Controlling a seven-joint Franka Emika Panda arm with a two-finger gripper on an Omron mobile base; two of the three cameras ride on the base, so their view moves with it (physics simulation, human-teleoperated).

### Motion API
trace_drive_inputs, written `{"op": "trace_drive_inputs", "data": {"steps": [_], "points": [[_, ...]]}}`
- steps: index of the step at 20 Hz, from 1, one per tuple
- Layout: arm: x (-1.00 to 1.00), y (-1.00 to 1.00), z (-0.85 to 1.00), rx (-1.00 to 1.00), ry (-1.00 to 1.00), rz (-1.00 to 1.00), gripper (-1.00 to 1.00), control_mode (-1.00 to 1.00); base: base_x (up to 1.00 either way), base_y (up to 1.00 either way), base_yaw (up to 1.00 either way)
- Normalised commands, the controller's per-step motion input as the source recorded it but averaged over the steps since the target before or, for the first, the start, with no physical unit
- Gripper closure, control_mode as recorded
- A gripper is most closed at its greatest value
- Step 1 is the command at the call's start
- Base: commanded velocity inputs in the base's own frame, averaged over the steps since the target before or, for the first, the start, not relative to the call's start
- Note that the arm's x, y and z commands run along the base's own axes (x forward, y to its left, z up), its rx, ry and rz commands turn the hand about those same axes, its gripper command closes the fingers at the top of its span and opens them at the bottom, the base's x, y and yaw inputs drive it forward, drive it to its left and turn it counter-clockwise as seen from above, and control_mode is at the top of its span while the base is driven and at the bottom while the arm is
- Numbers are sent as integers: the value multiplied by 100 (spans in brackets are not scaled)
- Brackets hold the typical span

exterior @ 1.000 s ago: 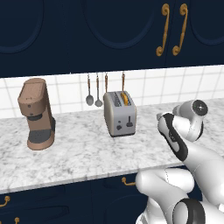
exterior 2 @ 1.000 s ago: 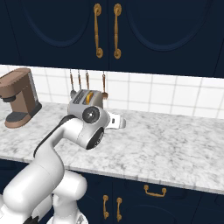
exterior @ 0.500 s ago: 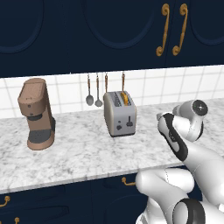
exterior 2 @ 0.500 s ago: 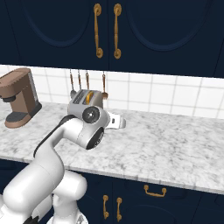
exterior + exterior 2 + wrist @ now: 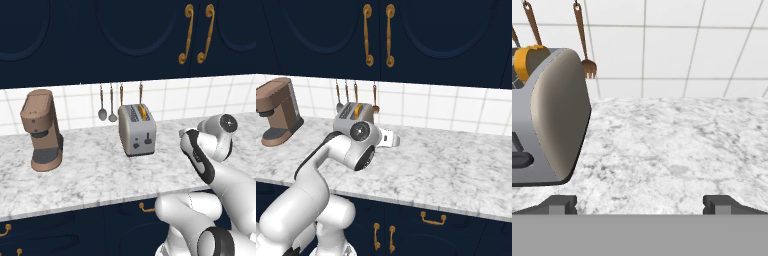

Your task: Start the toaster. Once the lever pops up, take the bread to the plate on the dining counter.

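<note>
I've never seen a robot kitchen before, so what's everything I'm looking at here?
toaster: one, silver-grey, on the worktop, middle.
bread: one slice, orange crust, standing in a toaster slot.
lever: one, black, on the toaster's front.
coffee machine: one, brown, left of the toaster.
hanging utensils: four, wooden handles, on the tiled wall behind the toaster.
worktop: one, grey-white marble.
cabinets: navy, brass handles, above and below.
claw: one, dark tips, open, right of the toaster.
</note>
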Motion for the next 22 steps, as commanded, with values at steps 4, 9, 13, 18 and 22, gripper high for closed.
{"op": "trace_drive_inputs", "data": {"steps": [4, 9, 13, 18, 22], "points": [[0, 0, 0, 0, 0, 0, -100, -100, 0, 0, 0], [0, 0, 0, 0, 0, 0, -100, -100, 0, 0, 0], [0, 0, 0, 0, 0, 0, -100, -100, 0, 0, 0], [0, 0, 0, 0, 0, 0, -100, -100, 0, 0, 0], [0, 0, 0, 0, 0, 0, -100, -100, 0, 0, 0]]}}
